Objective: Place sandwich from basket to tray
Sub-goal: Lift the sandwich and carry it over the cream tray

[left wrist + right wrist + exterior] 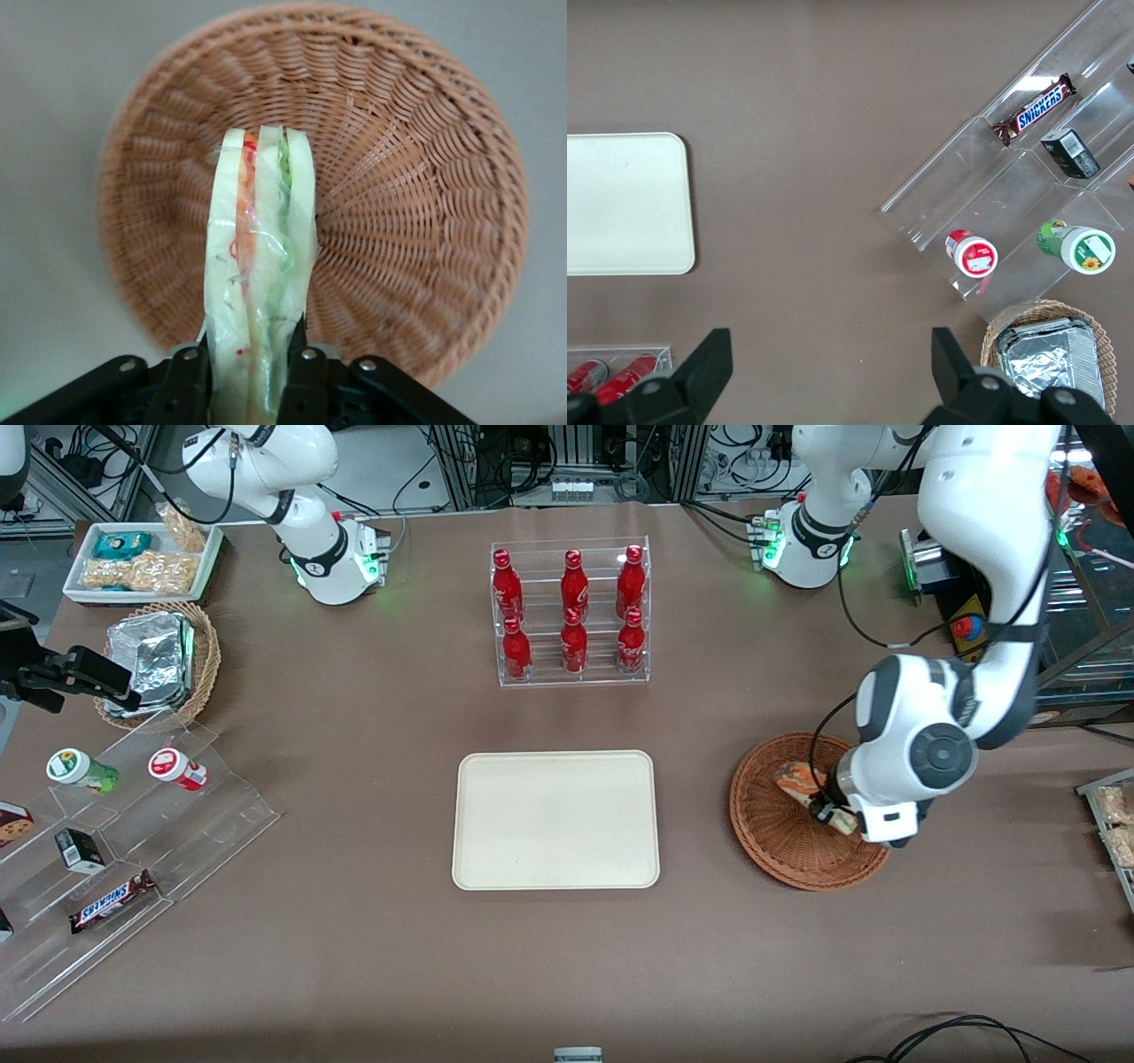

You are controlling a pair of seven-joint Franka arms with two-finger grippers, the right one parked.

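The sandwich [261, 257], a clear-wrapped wedge of pale bread with red, orange and green filling, is clamped between my gripper's [250, 359] black fingers and held above the reddish-brown wicker basket [407, 221]. In the front view my gripper [833, 810] hangs over the basket [780, 833] toward the working arm's end of the table, with the sandwich [797, 779] partly hidden by the wrist. The cream tray [555, 819] lies flat and bare at the table's middle, beside the basket; it also shows in the right wrist view [625, 204].
A clear rack of red bottles [571, 615] stands farther from the camera than the tray. A clear stepped display [115, 841] with snacks, a tan basket of foil packets [159, 660] and a white snack tray [142, 562] sit toward the parked arm's end.
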